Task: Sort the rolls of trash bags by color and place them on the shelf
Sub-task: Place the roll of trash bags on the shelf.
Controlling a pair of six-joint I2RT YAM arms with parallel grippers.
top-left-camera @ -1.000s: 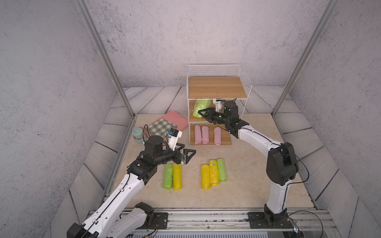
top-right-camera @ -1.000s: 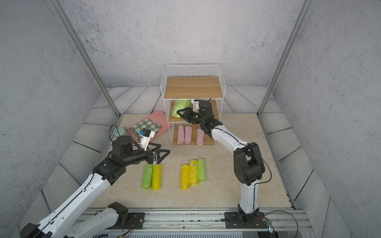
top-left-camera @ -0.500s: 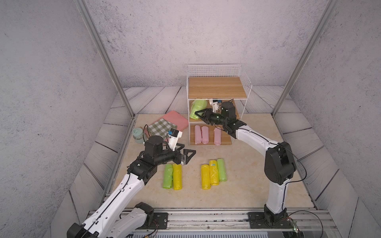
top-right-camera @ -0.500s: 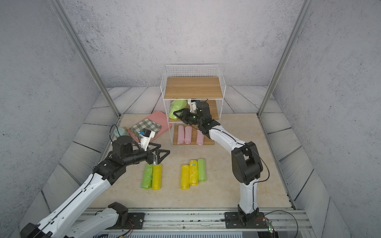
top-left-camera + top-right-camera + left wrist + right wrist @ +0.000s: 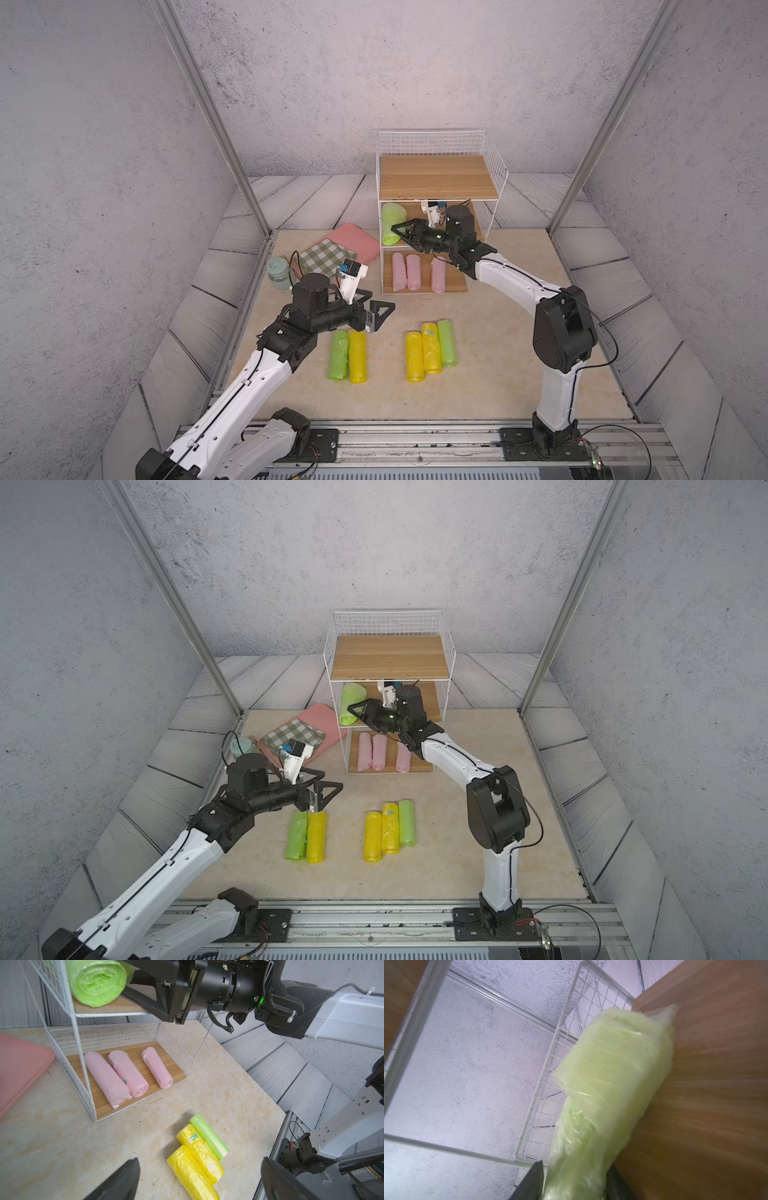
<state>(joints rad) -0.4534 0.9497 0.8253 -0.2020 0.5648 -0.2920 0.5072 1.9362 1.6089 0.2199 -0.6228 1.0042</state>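
The shelf (image 5: 436,178) stands at the back. A light green roll (image 5: 392,222) (image 5: 608,1088) lies on its middle board, against the left mesh. My right gripper (image 5: 398,235) (image 5: 575,1169) reaches into that tier. Its jaws are parted, with one finger on each side of the roll's near end. Three pink rolls (image 5: 411,272) (image 5: 124,1074) lie on the bottom board. On the table lie a green and yellow pair (image 5: 349,357), and two yellow rolls with a green one (image 5: 430,349) (image 5: 197,1155). My left gripper (image 5: 380,301) (image 5: 199,1159) hovers open and empty above the pair.
A pink tray (image 5: 353,239) with a green-white checkered cloth (image 5: 326,257) on it lies left of the shelf. A mint cup (image 5: 278,274) stands by the left frame post. The top shelf board (image 5: 390,656) is bare. The arm rail (image 5: 415,440) runs along the front.
My right gripper carried the green roll leftward along the middle tier to the mesh side, and its jaws have loosened around it. The left arm has not moved.
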